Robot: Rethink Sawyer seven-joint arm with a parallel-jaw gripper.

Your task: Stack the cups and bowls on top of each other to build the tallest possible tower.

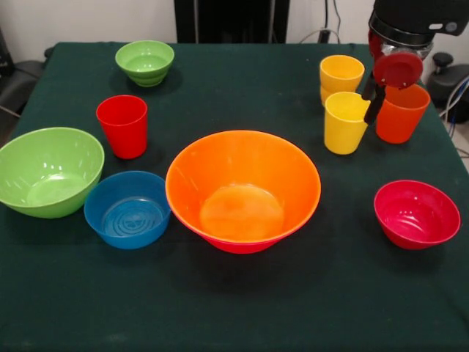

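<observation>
While most of the pieces sit apart on the dark green counter (pixel 234 308), the tower (pixel 243 192) is only a start: the big orange bowl (pixel 242 176) sits inside a pink-red bowl whose edge peeks out under it.

Taking the big orange bowl as the landmark: the small blue bowl (pixel 127 209) touches its left side. The big green bowl (pixel 48 171) is left of that. The red cup (pixel 122 125) stands up and to the left. The small green bowl (pixel 145 62) is farther back on the left. The small red bowl (pixel 416 213) is off to the right, well apart.

Up and to the right of the orange bowl stand 3 cups in a bunch: 2 yellow cups (pixel 344 122) and 1 orange cup (pixel 400 112). The gripper (pixel 372 99) hangs over them, between the front yellow cup and the orange cup. I cannot tell if its fingers are wide or closed, but they hold nothing.

My guess is that the step is picking a cup from that bunch. The next move needs a clean grab of 1 cup without bumping the other 2, since they stand so close.

Behind the counter are a pale wall, a black stand and some cables.
</observation>
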